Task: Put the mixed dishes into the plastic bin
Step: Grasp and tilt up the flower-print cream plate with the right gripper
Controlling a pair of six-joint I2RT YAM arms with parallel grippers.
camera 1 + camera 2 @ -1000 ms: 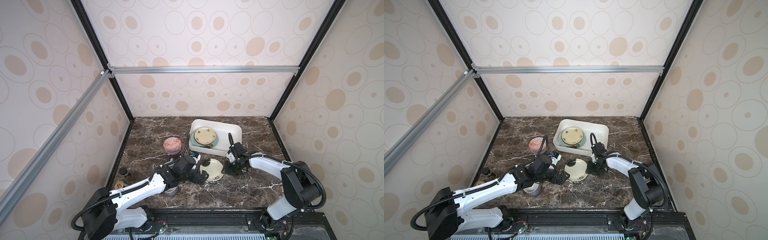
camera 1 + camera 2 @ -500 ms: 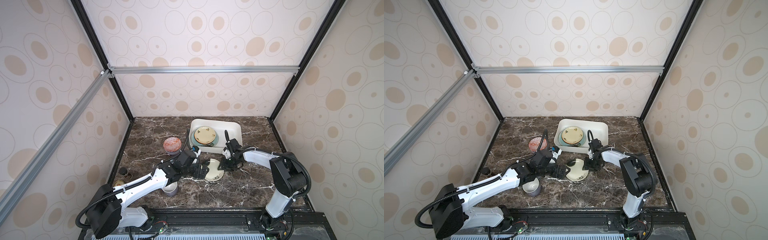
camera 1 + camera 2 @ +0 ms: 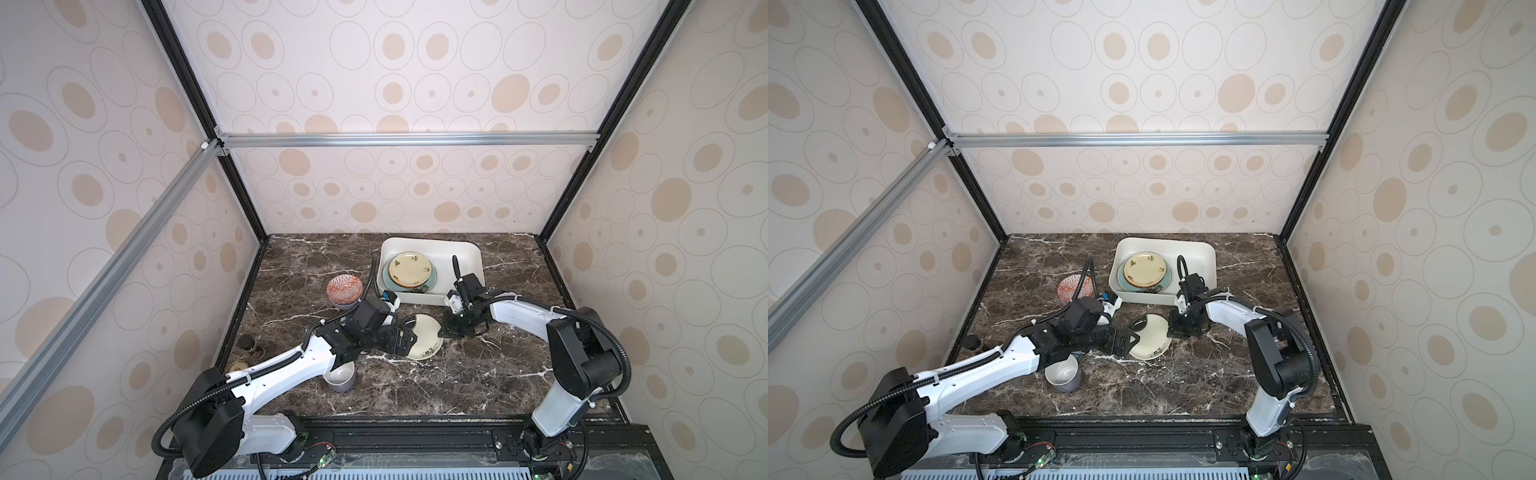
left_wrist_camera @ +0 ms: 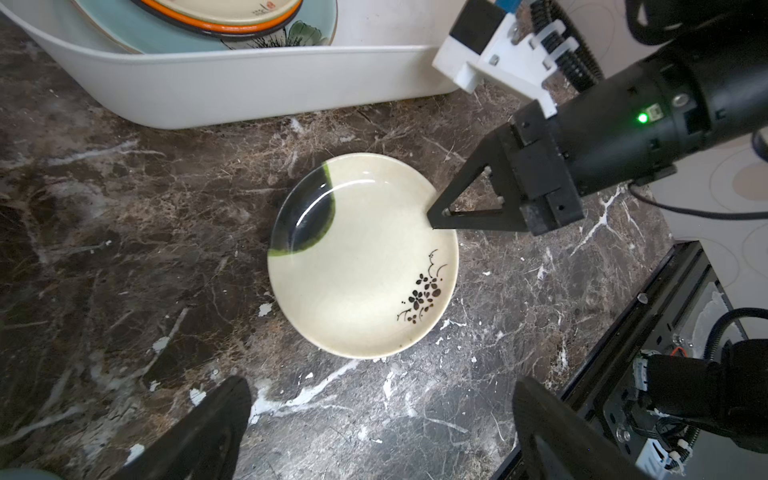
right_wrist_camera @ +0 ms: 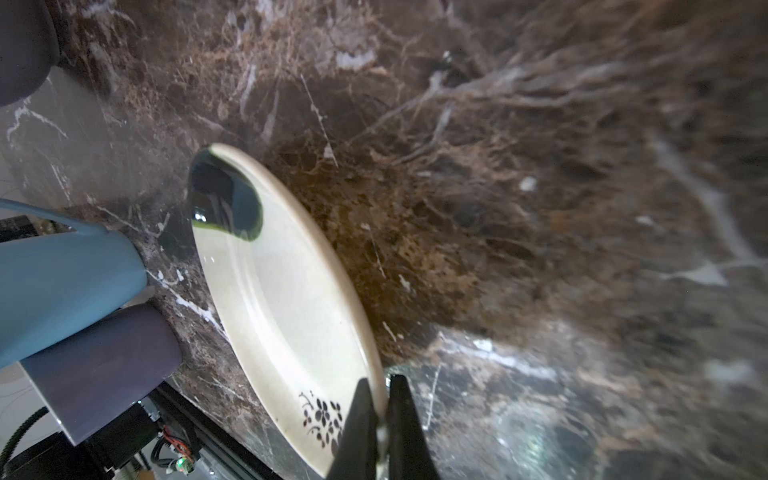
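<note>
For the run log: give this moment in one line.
right jaws: shut on black-and-cream plate rim | left jaws: open, clear of plate | plate: held tilted up, outside plastic bin | bin: holds teal plate, orange-rimmed plate

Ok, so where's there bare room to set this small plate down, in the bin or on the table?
In the bin, the right half is bare, between the stacked plates and its right wall. Open marble also lies between the small plate, the right arm and the front rail. Crowded: the left side, with bowl, mug, jar, left arm.
</note>
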